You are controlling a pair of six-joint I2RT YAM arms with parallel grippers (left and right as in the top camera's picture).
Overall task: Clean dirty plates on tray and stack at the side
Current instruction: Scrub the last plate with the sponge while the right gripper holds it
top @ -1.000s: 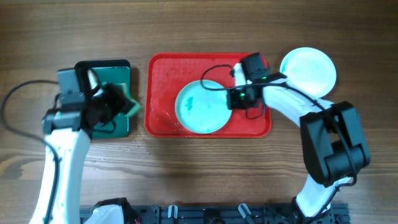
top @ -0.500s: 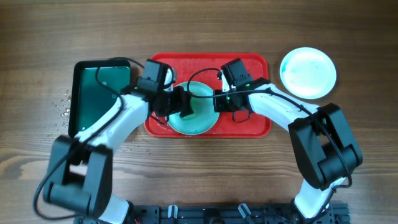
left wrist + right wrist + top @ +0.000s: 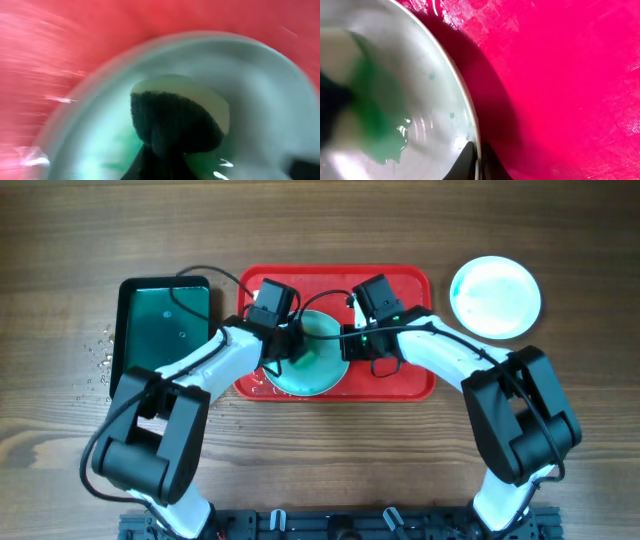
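Observation:
A light turquoise plate (image 3: pixel 320 370) lies on the red tray (image 3: pixel 405 280), left of its centre. My left gripper (image 3: pixel 290 345) is shut on the green sponge (image 3: pixel 298 352) and presses it on the plate. The left wrist view is blurred and shows the dark sponge (image 3: pixel 175 120) on the wet plate (image 3: pixel 260 95). My right gripper (image 3: pixel 350 340) is shut on the plate's right rim. In the right wrist view its fingers (image 3: pixel 479 161) pinch the rim, with green smears on the plate (image 3: pixel 420 75) and the tray (image 3: pixel 560 75) beside it. A clean plate lies on the table to the right of the tray.
A smaller dark green black-rimmed tray (image 3: pixel 165 330) with wet film lies left of the red tray. Water drops (image 3: pixel 100 355) dot the table at its left. Both arms cross over the red tray's middle.
My left arm has swung from the green tray over to the plate with the sponge. My right gripper has moved left with the plate's rim. The plate has shifted slightly left.

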